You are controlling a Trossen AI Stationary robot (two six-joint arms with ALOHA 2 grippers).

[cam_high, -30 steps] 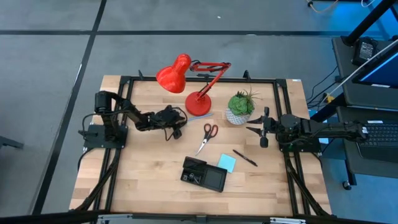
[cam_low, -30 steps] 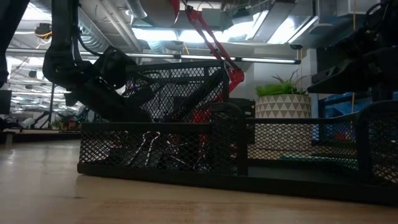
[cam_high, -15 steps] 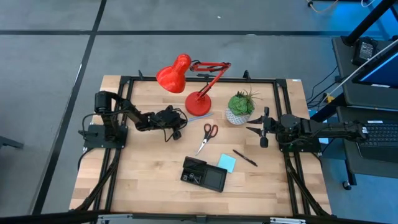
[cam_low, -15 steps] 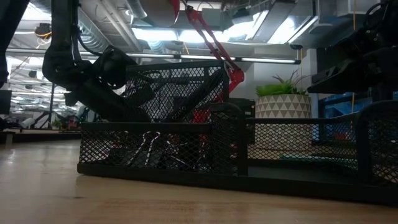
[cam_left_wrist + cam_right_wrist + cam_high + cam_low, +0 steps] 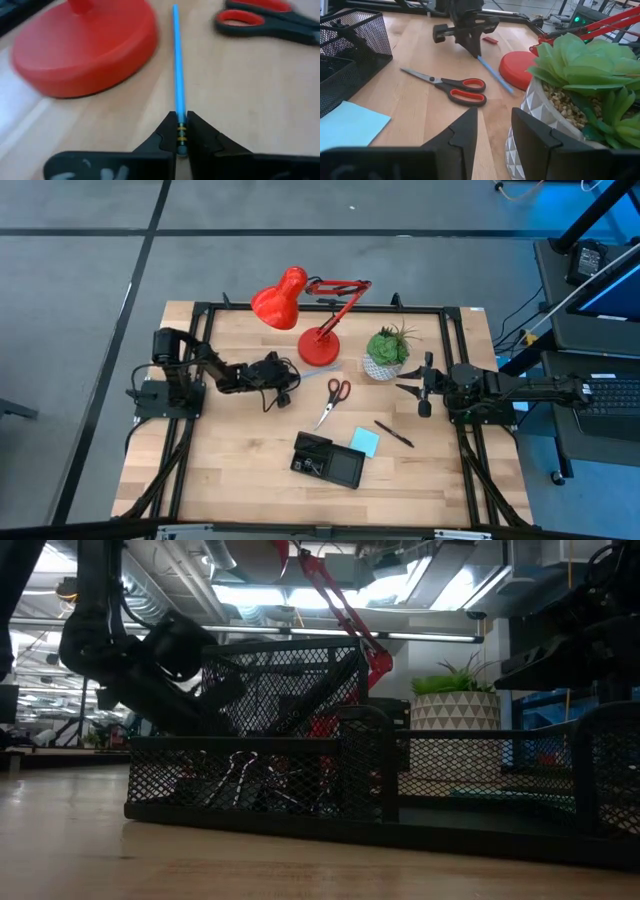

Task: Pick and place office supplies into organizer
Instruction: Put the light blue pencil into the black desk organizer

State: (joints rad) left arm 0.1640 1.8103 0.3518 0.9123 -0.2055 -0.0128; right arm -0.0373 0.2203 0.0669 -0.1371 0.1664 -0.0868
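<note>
My left gripper (image 5: 286, 380) (image 5: 180, 122) is shut on a thin light blue pen (image 5: 176, 60) (image 5: 496, 75) beside the red lamp's base (image 5: 85, 45). The red-handled scissors (image 5: 333, 398) (image 5: 450, 87) lie flat on the table just right of it. The black mesh organizer (image 5: 328, 461) (image 5: 350, 45) stands near the front edge, with a light blue sticky-note pad (image 5: 365, 441) and a dark pen (image 5: 394, 433) lying beside it. A small red piece (image 5: 490, 39) lies behind the left gripper. My right gripper (image 5: 425, 388) (image 5: 495, 112) waits open by the plant. My left gripper pinches the blue pen at its banded end (image 5: 180, 134) between its two fingertips. The fingers come slanting down from the table's left and lie along the pen, which sticks out straight ahead of them. The pen slopes down toward the lamp base; whether its far tip (image 5: 511, 91) touches the table I cannot tell.
The red desk lamp (image 5: 300, 305) stands at the back, its base (image 5: 320, 350) close to the held pen. A green plant in a white pot (image 5: 386, 352) (image 5: 570, 90) is right of the lamp. A black frame (image 5: 200, 310) runs round the table's edges.
My left arm has drawn back a little toward the table's left edge and risen slightly. The scissors, pad, dark pen and organizer lie where they were.
</note>
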